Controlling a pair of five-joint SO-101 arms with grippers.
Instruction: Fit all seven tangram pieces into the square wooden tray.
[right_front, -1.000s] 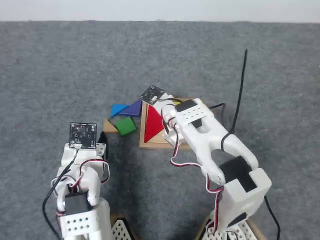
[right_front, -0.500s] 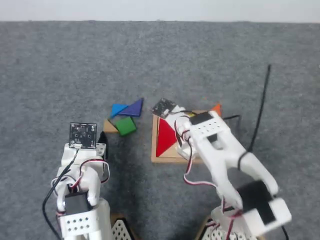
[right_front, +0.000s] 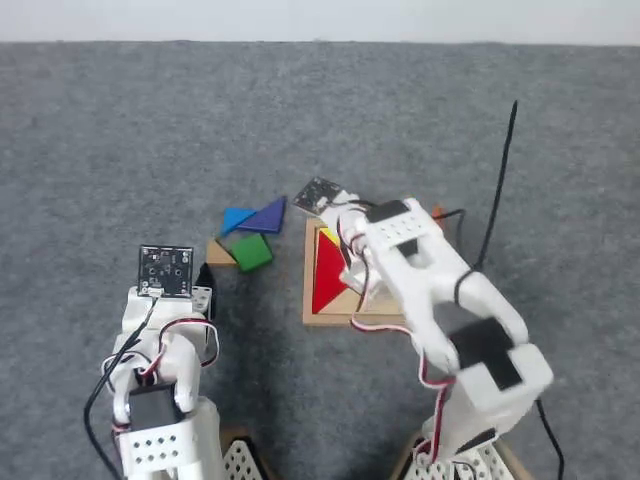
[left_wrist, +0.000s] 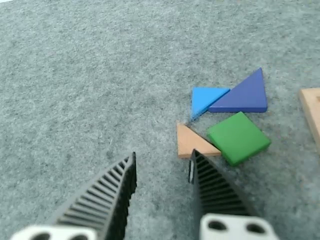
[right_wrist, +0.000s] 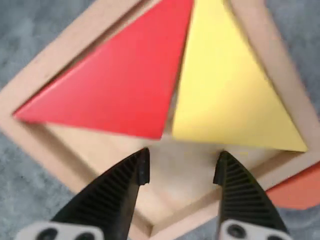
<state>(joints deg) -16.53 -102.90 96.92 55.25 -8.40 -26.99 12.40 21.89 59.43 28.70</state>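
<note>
Right gripper (right_wrist: 182, 159) spread, empty over tray (right_wrist: 75, 42); left gripper (left_wrist: 162, 157) spread too. Seat red (right_wrist: 115, 85), yellow (right_wrist: 225, 95) flush against rim first.

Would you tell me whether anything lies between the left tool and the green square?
Yes: the tan triangle lies right beside the green square, on the side nearest the left tool, partly in the path.

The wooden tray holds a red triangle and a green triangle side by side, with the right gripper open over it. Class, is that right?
Not quite. The piece beside the red triangle in the wooden tray is a yellow triangle, not a green one, as the right wrist view shows. The right gripper is indeed open over the tray.
</note>
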